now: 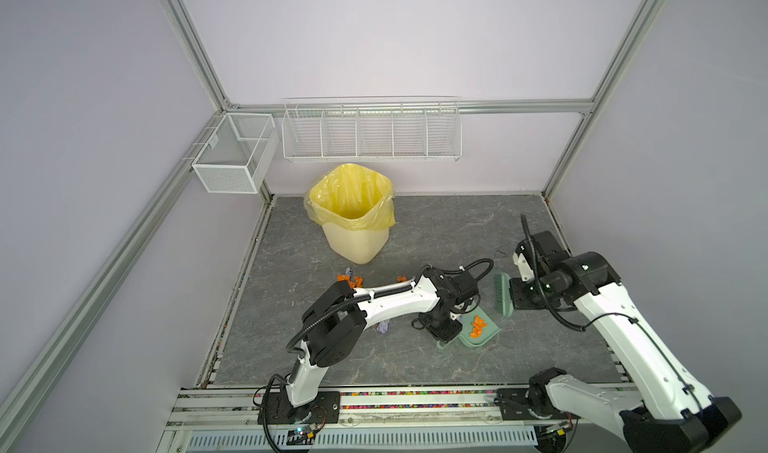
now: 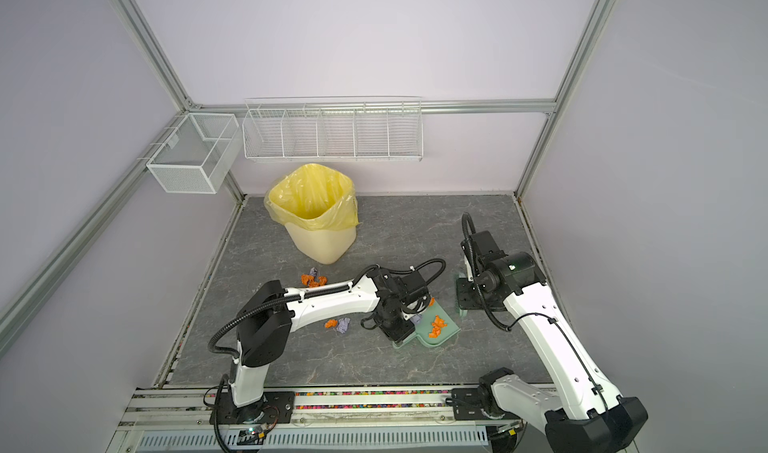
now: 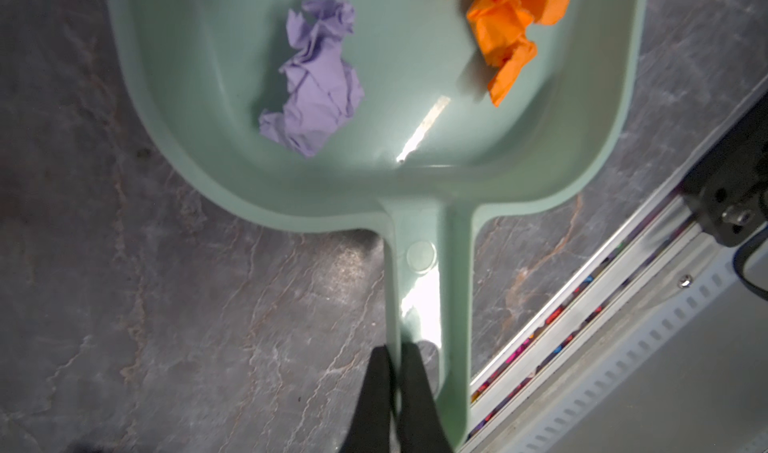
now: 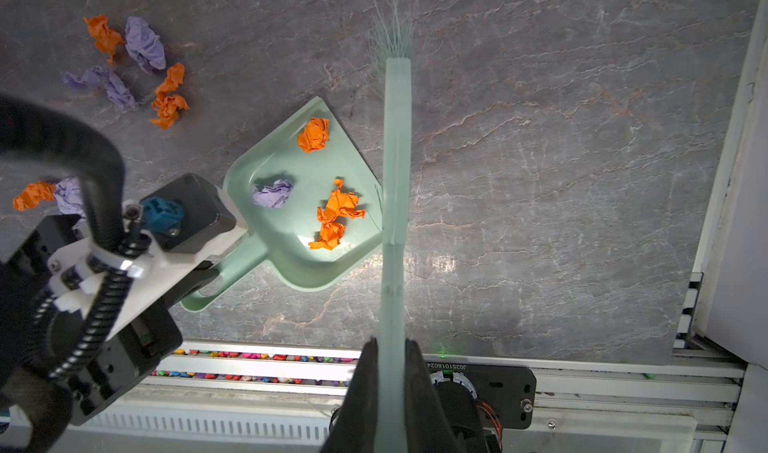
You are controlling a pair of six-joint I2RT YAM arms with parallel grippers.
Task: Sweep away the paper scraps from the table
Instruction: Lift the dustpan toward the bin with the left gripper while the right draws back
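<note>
Partly done. Few paper scraps (image 4: 332,218) lie in dustpan (image 4: 286,239); more loose on worktop (image 2: 415,239) left of it, some near bin (image 2: 324,247). Left fingers (image 3: 374,392) pinch dustpan handle, right fingers (image 4: 419,388) pinch brush (image 4: 397,180). Remaining: sweep rest, probably tip into bin.

We see the paper scraps (image 4: 168,106) — crumpled orange and lavender wads — loose in small clusters on the table (image 4: 540,160), dark grey with pale veins. A few lie inside the dustpan (image 4: 345,160) — one lavender, the rest orange
</note>
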